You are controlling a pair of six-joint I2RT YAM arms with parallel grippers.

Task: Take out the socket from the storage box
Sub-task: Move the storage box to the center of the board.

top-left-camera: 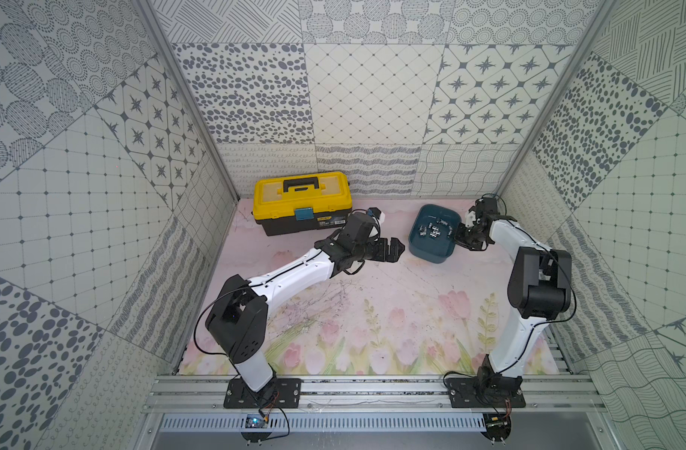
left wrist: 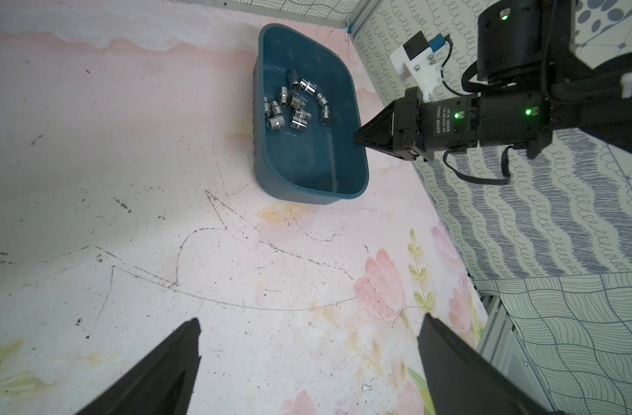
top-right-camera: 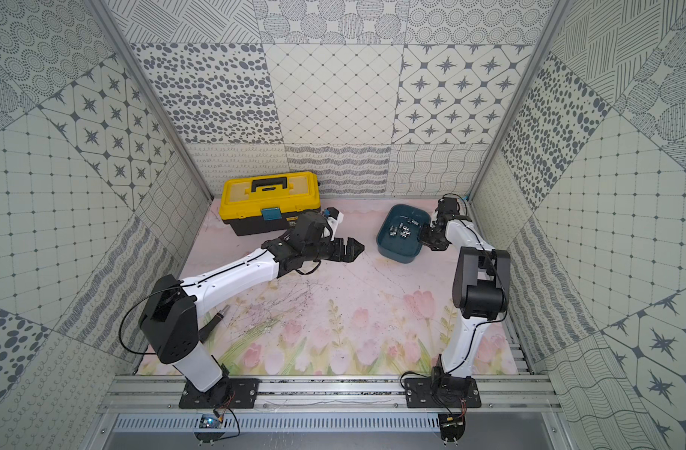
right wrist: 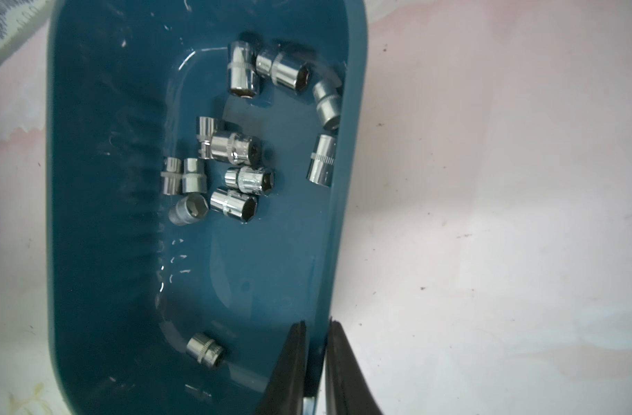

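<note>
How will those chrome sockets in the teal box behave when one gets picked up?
Probably slippery: the sockets look polished and mirror-bright. Likely to roll, since most lie on their round sides. Probably stiff and heavy for their size; they look metallic.

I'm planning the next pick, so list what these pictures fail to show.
Sockets: too small in both top views to count or size.
Toolbox contents: hidden by its closed lid in both top views.
Left end effector: mostly cut off by the left wrist view's edge.
</note>
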